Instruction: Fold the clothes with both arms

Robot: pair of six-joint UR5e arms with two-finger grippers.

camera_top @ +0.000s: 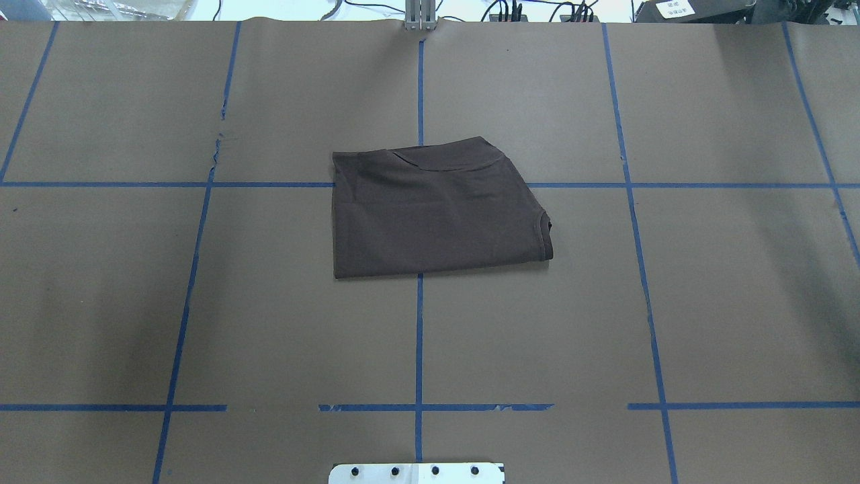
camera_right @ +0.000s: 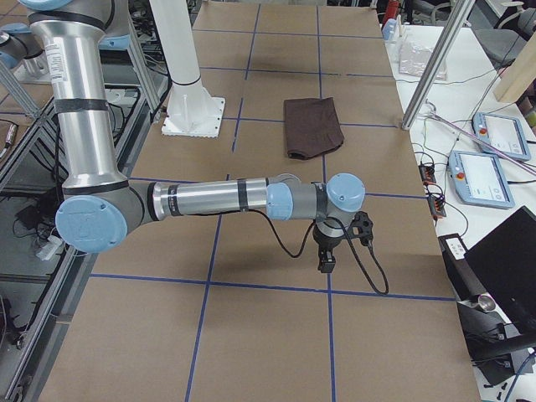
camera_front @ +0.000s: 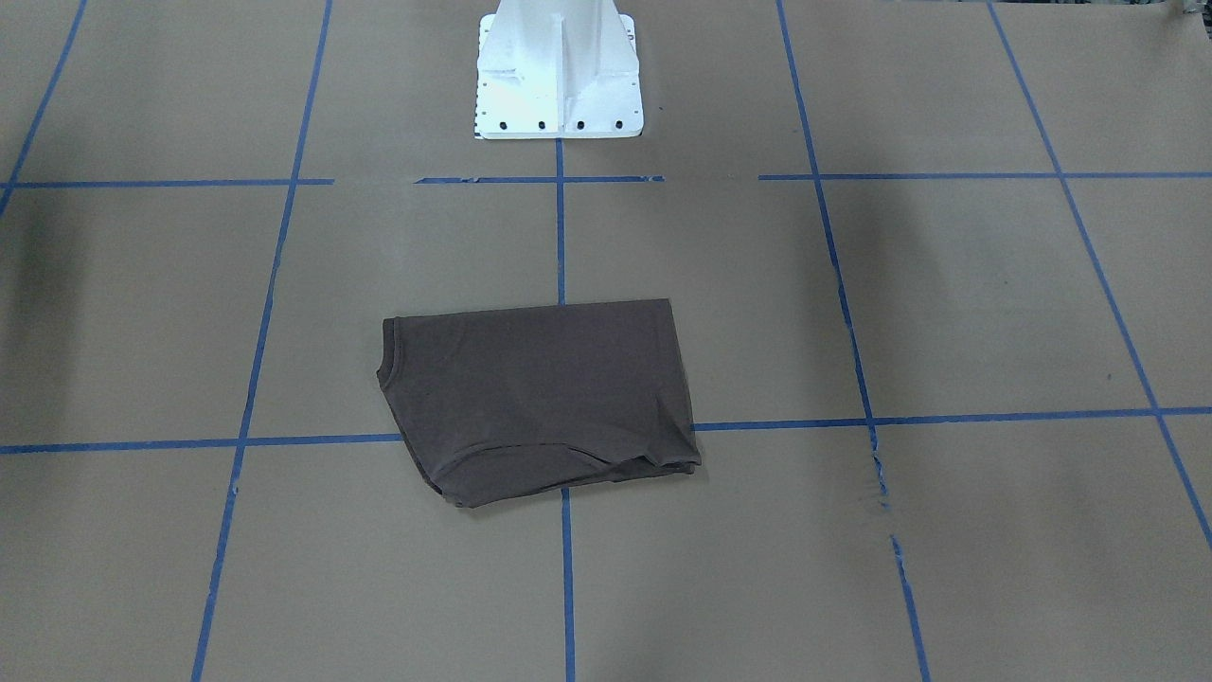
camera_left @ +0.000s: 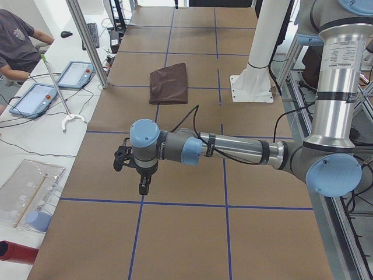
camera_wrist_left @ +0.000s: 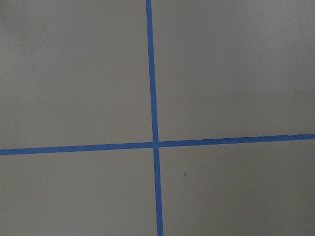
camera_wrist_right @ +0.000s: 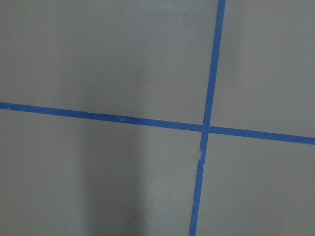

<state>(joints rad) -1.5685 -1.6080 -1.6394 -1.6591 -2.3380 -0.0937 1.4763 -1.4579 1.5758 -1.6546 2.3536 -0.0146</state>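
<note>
The clothes are one dark brown T-shirt (camera_front: 540,398), folded into a compact rectangle and lying flat at the table's centre (camera_top: 437,208). Its ribbed collar shows at one edge. It appears small and far off in both side views (camera_left: 169,83) (camera_right: 312,126). The left arm's gripper (camera_left: 143,185) hangs over bare paper far from the shirt, and I cannot tell whether it is open or shut. The right arm's gripper (camera_right: 325,261) hangs likewise at the opposite end, and I cannot tell its state either. Both wrist views show only brown paper crossed by blue tape.
The white pedestal base (camera_front: 559,76) stands at the robot's edge of the table. Blue tape lines (camera_top: 419,336) grid the brown paper. A seated person (camera_left: 17,44), tablets (camera_left: 35,99) (camera_right: 494,176) and metal posts (camera_left: 87,41) line the operators' side.
</note>
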